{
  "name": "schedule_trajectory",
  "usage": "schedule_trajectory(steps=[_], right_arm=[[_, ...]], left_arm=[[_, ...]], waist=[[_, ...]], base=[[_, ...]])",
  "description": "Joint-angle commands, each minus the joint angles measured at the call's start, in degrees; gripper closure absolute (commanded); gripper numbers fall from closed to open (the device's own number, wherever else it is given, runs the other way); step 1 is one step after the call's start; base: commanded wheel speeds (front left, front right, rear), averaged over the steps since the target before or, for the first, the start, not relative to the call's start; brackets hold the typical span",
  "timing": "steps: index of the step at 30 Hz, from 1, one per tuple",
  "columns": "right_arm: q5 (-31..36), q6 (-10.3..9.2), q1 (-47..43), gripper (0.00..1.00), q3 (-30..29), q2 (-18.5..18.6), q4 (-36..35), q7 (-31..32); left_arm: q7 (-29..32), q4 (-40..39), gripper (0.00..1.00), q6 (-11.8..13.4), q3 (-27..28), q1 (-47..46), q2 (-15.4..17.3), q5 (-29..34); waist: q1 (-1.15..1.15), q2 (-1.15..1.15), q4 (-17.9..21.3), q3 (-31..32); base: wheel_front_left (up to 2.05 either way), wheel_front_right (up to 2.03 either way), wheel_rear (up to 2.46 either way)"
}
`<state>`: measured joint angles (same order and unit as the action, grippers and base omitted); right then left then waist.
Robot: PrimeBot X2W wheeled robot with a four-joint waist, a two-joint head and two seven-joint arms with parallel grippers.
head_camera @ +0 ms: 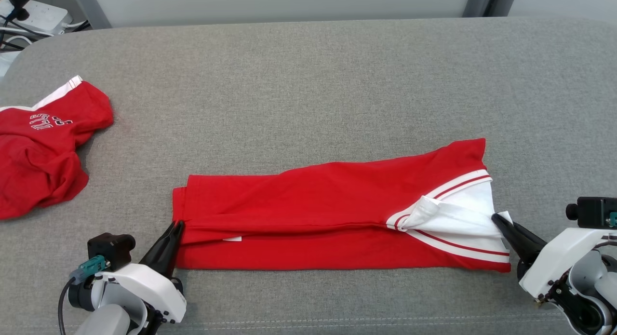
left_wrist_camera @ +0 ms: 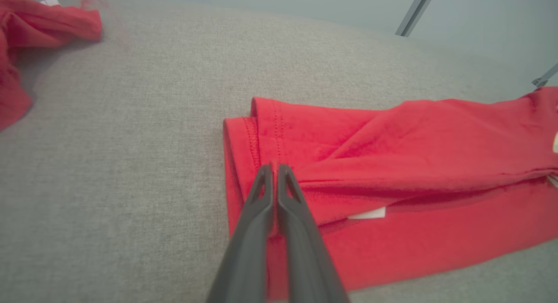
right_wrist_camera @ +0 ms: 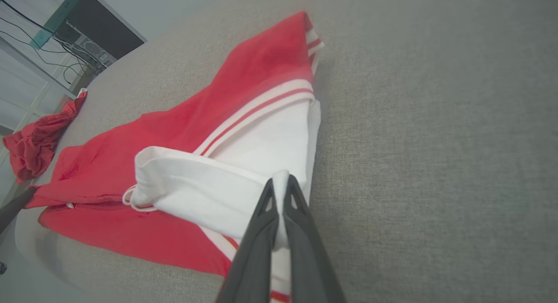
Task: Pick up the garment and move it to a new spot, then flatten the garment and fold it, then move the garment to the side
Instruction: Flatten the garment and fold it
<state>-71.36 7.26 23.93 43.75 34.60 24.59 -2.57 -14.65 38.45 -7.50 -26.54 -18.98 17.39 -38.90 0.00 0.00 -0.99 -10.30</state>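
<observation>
Garment [head_camera: 313,200], folded lengthwise, in left end effector [head_camera: 179,223] and right end effector [head_camera: 496,218]

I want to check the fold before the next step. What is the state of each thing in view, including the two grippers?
garment: folded lengthwise into a long band, lying on the grey surface, white end bunched up.
left gripper: shut on the garment's red hem end.
right gripper: shut on the garment's white end.
second red garment: crumpled, lying apart at the far left, not held.
</observation>
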Motion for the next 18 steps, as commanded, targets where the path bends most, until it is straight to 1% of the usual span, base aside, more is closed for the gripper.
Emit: schedule_trajectory(steps=[1,3,5,11,13,18], right_arm=[[-0.6,0.23,-1.5,0.0,0.2,1.5,-0.6,-1.0],[-0.7,0.23,-1.5,0.0,-0.2,1.4,-0.5,-1.7],[-0.8,0.23,-1.6,0.0,-1.1,1.6,-0.2,-3.3],[-0.6,0.23,-1.9,0.0,-3.7,1.4,1.5,-8.1],[0.1,0.23,-1.7,0.0,-3.8,0.4,3.1,-8.9],[1.0,0.23,-0.5,0.0,-3.4,-3.6,7.4,-9.9]], left_arm=[[-0.3,-0.4,0.0,0.0,2.0,-0.9,1.9,0.3],[-0.3,-0.2,0.0,0.0,2.2,-0.9,1.9,0.7],[-0.3,-0.5,0.0,0.1,3.8,-0.8,1.8,1.9],[-0.3,-5.1,0.0,2.2,9.9,1.9,0.6,7.1],[-0.3,-6.5,0.0,2.5,11.6,2.9,-0.2,8.7],[-0.3,-8.8,0.0,2.1,14.8,4.9,-2.5,11.6]], waist=[[0.0,0.0,0.1,0.1],[0.0,0.0,0.1,0.1],[0.0,0.0,0.0,0.3],[0.0,0.0,-0.5,0.9],[0.0,0.0,-0.8,1.1],[0.0,0.0,-2.1,0.8]], base=[[0.0,0.0,0.0],[0.0,0.0,0.0],[0.0,0.0,0.0],[0.0,0.0,0.0],[0.0,0.0,0.0],[0.0,0.0,0.0]])
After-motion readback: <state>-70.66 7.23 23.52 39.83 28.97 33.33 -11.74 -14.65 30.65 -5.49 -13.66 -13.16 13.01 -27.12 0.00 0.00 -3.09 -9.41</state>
